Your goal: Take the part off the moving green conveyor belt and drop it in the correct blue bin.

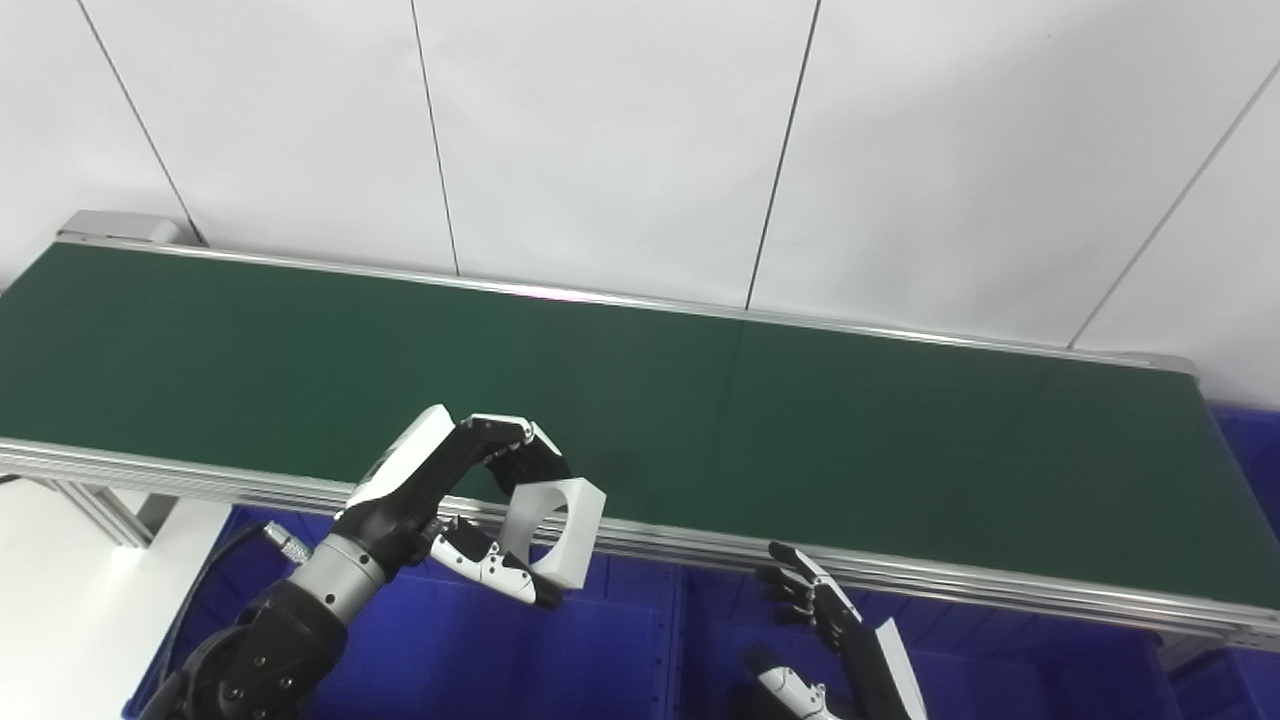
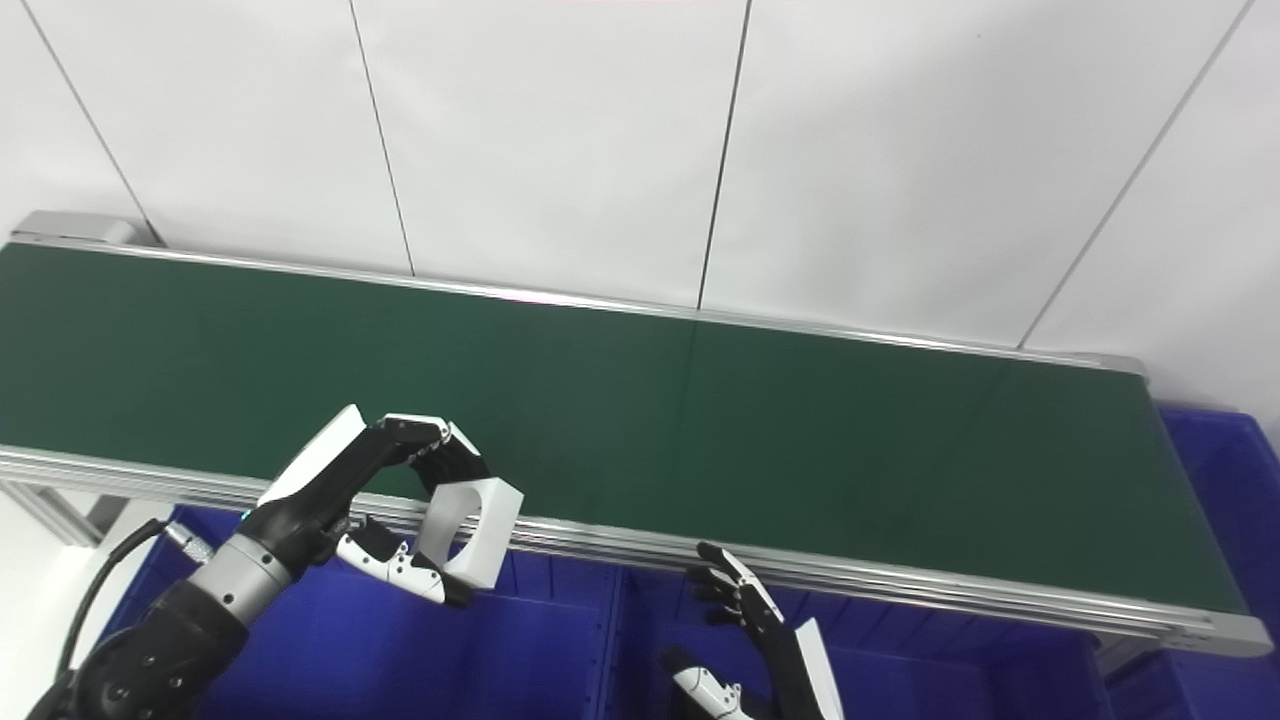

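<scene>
Part (image 1: 556, 530): you see a white block with a round bore through it, held clear of the conveyor belt (image 1: 700, 400) at the belt's near edge, left of centre. It sits tilted, with its bored face turned toward the left. Its upper portion overlaps the near aluminium rail (image 1: 900, 570) in both views, and its lower portion hangs in front of the blue bin (image 1: 600, 650) below.

Left hand (image 1: 470, 500): note that it is closed on the part. The fingers (image 1: 505, 440) curl over the top of the block, and the thumb (image 1: 495, 565) presses against its lower side, so the block is pinched between them. The forearm enters from the lower left corner and angles up toward the belt.

Right hand (image 1: 815, 610): observe it low in the scene, right of centre, just below the near rail. Its fingers are spread apart and point up toward the far side, and nothing is held between them. Only the upper portion of this hand is in view; the rest is cut off by the bottom edge.

Belt surface: you find it dark green, running from far left to near right, framed by aluminium rails. No other item lies on it.

Bins: blue containers sit under the near rail, with a divider wall (image 1: 680, 640) between the hands. One more blue bin (image 1: 1250, 440) stands at the right end of the belt. White wall panels (image 1: 600, 130) rise behind the conveyor.
</scene>
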`<action>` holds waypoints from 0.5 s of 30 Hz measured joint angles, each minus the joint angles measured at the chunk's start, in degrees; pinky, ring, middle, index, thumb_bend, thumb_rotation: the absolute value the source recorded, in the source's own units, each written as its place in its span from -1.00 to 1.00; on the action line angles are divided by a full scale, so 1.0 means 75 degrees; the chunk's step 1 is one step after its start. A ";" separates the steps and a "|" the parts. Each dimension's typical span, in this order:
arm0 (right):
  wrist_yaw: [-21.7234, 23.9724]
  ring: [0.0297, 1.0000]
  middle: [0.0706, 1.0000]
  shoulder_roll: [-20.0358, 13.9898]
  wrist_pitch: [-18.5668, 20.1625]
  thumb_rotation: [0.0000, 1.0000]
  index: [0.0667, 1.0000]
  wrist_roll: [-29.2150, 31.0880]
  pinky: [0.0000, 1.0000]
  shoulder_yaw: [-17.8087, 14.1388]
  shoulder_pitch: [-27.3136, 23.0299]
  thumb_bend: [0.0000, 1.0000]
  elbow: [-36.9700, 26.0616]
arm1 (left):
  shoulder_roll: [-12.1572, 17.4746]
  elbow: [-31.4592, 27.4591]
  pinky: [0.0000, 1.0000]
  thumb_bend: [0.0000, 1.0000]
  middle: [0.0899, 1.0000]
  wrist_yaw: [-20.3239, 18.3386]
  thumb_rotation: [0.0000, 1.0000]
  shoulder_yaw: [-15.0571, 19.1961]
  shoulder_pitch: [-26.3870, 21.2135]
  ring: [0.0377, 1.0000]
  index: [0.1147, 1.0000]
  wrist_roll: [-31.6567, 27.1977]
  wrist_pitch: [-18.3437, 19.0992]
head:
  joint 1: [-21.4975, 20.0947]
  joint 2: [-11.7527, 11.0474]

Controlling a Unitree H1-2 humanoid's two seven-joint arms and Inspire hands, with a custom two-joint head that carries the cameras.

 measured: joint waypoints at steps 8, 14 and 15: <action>0.0000 0.50 0.55 0.0000 0.0000 0.19 0.72 0.0000 0.36 -0.0001 0.0000 0.23 0.0000 | 0.0000 0.0000 -0.03 0.00 -0.07 0.0000 -1.00 0.0000 0.0000 -0.07 -0.24 0.0000 0.0000 | 0.0000 0.0000; 0.0000 0.50 0.55 0.0000 0.0000 0.19 0.72 0.0000 0.36 -0.0001 0.0000 0.23 0.0000 | 0.0000 0.0000 -0.03 0.00 -0.07 0.0000 -1.00 0.0000 0.0000 -0.07 -0.24 0.0000 0.0000 | 0.0000 0.0000; 0.0000 0.50 0.55 0.0000 0.0000 0.19 0.72 0.0000 0.36 -0.0001 0.0000 0.23 0.0000 | 0.0000 0.0000 -0.03 0.00 -0.07 0.0000 -1.00 0.0000 0.0000 -0.07 -0.24 0.0000 0.0000 | 0.0000 0.0000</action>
